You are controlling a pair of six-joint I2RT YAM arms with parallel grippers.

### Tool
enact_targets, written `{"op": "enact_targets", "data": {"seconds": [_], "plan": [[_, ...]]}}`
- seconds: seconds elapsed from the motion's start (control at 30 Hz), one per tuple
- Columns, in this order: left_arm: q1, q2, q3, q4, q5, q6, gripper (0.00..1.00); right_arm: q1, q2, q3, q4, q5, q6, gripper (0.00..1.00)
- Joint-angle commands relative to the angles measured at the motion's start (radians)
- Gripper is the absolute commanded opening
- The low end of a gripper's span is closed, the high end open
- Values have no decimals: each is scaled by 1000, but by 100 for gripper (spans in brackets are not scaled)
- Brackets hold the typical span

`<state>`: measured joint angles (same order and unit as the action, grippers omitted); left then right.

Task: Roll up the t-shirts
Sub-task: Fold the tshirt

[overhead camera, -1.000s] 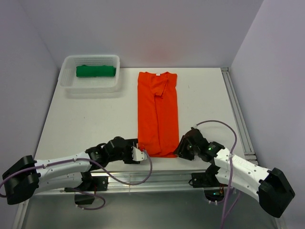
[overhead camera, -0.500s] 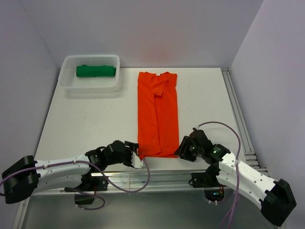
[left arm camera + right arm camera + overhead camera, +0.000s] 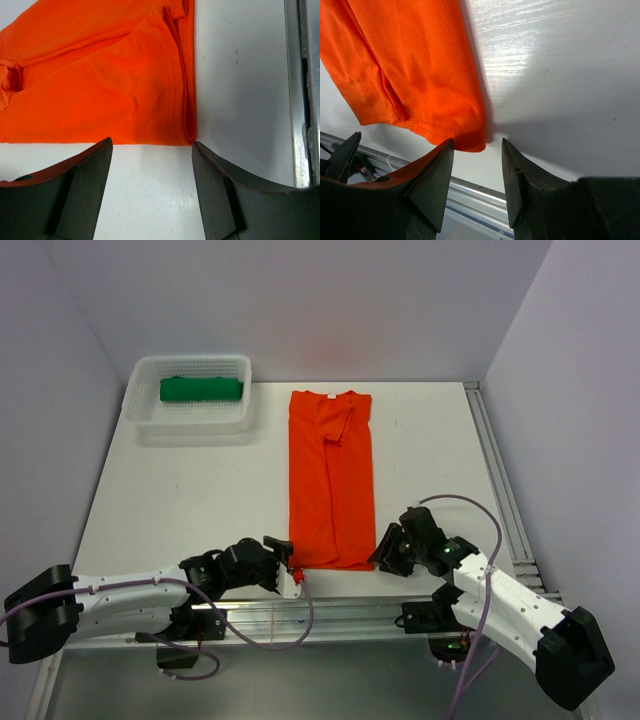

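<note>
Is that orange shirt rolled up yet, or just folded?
Folded, not rolled: the orange t-shirt lies flat as a long narrow strip, its sides folded in.

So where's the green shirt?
In the top view, the green shirt lies in the basket at the table's far left, left of the orange shirt.

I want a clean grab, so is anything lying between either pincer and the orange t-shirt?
Nothing visible does. The left pincer and the right pincer stand open at the near corners of the orange t-shirt, with only bare table in between.
</note>
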<state>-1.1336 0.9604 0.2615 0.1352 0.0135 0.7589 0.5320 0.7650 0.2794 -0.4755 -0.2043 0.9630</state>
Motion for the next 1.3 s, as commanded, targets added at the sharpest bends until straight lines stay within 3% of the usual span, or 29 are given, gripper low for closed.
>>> {"op": "enact_targets", "data": {"seconds": [0.0,0.17,0.37,0.5,0.63,0.87,1.27], "plan": [[-17,1,-21,43,-9,29,71,-4,17,-5,69,-37,-10,50],[-25,-32,-45,47,-9,25,71,-6,-33,-17,31,-24,-7,44],[-34,-28,-67,81,-9,42,71,-6,-20,-26,37,-24,-6,27],[-45,-22,-73,96,-9,52,71,-6,-20,-31,48,-24,2,29],[-58,-8,-87,132,-9,75,70,-6,-32,-36,44,-21,6,39],[-80,90,-82,179,-9,115,66,-6,-1,-46,93,-44,19,41],[-110,144,-97,227,-9,132,58,-6,33,-16,91,-35,6,27]]}}
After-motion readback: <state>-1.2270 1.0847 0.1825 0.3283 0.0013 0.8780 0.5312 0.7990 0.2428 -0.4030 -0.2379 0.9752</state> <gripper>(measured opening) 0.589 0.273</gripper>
